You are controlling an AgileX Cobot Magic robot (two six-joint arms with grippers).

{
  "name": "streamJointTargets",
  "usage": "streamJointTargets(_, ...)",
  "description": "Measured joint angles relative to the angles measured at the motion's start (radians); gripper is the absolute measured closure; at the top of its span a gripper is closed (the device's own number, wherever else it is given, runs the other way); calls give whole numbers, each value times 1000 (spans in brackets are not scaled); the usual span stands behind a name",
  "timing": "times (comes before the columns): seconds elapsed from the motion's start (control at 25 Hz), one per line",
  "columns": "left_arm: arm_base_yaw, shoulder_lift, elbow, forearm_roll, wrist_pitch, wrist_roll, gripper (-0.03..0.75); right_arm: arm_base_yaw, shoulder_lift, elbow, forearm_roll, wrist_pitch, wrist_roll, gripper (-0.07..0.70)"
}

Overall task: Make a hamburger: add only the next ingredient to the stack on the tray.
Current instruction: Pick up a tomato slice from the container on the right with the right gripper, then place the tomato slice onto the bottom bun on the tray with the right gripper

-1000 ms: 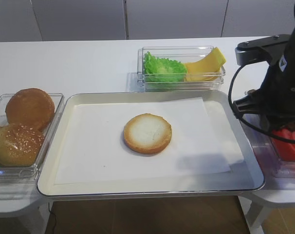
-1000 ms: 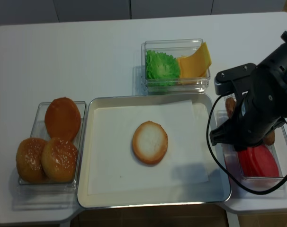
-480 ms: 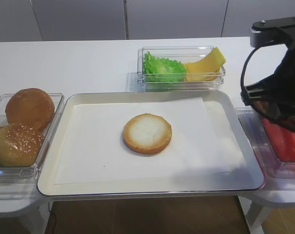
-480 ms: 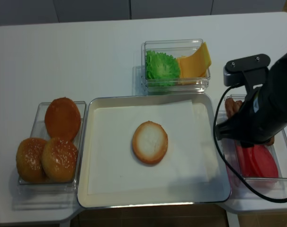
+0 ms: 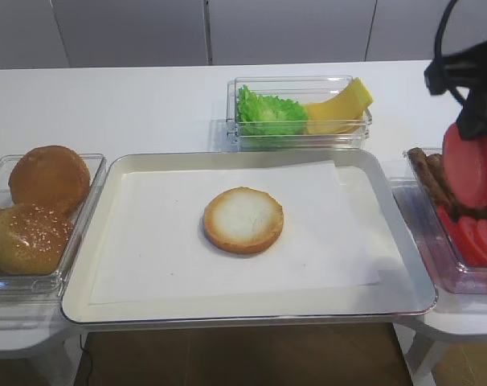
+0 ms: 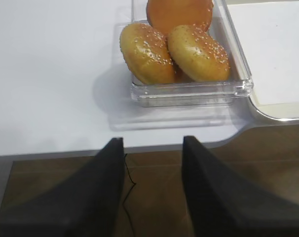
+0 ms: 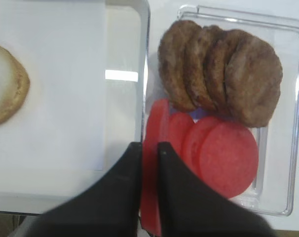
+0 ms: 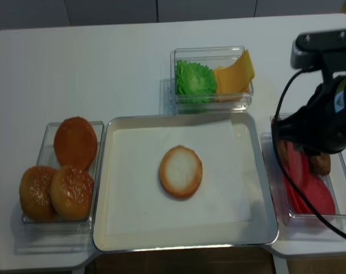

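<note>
Tomato slice lifted on edge, bun bottom waiting to its left

We see the tomato slice pinched on edge in the narrowed right gripper, hanging above the clear container of meat patties and spare slices, right of the tray. The bun bottom half lies well apart to the left, mid-tray, with bare white paper all round. We judge the carry must clear the tray's right rim. The left gripper, jaws part open and empty, hangs near the whole buns, farther away.
</note>
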Motion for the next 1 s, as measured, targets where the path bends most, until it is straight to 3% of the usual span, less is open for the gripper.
streamJointTargets(0.44,0,0,0,0,0,0,422,7,19,-139,113,3,-47,556)
streamJointTargets(0.72,0,0,0,0,0,0,422,153,154,-206,81,-37,-29,556)
streamJointTargets(1.0,0,0,0,0,0,0,422,259,320,-276,46,-120,-1,556)
